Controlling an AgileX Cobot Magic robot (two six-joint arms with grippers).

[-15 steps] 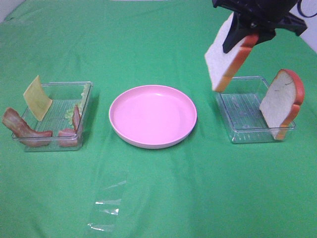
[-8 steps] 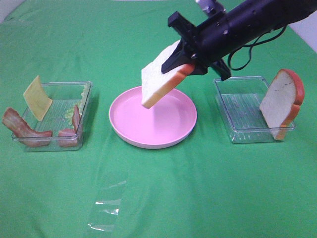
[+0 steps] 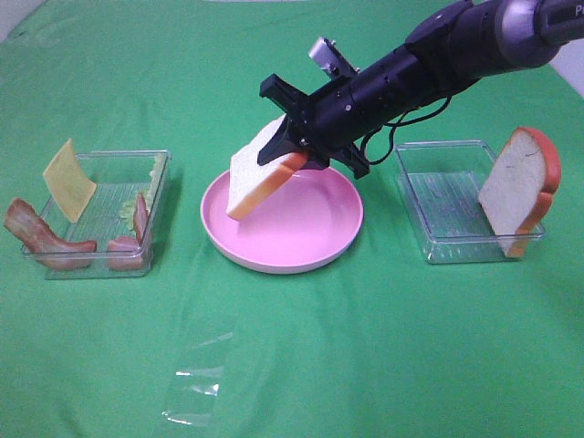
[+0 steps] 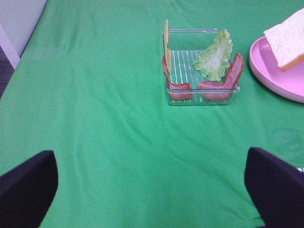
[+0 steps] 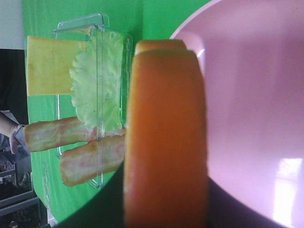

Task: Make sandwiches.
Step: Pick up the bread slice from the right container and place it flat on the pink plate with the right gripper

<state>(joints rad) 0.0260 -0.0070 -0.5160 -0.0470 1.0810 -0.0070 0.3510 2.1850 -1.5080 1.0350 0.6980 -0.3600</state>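
My right gripper (image 3: 294, 153) is shut on a white bread slice (image 3: 254, 175) with orange-red crust and holds it tilted, low over the left part of the round pink plate (image 3: 301, 246). The crust fills the right wrist view (image 5: 164, 133). A second bread slice (image 3: 516, 189) leans upright in the right clear tray (image 3: 447, 239). The left clear tray (image 3: 91, 255) holds a yellow cheese square (image 3: 68, 180), pale green lettuce (image 4: 214, 56) and bacon strips (image 3: 41, 234). My left gripper's fingers (image 4: 26, 183) are spread wide, empty, well short of the left tray (image 4: 202, 92).
A clear plastic sheet (image 3: 196, 379) lies on the green cloth near the front. The pink plate also shows at the edge of the left wrist view (image 4: 280, 80).
My right arm has carried the bread slice from above the right tray leftward and down to just over the plate. The left arm has not moved.
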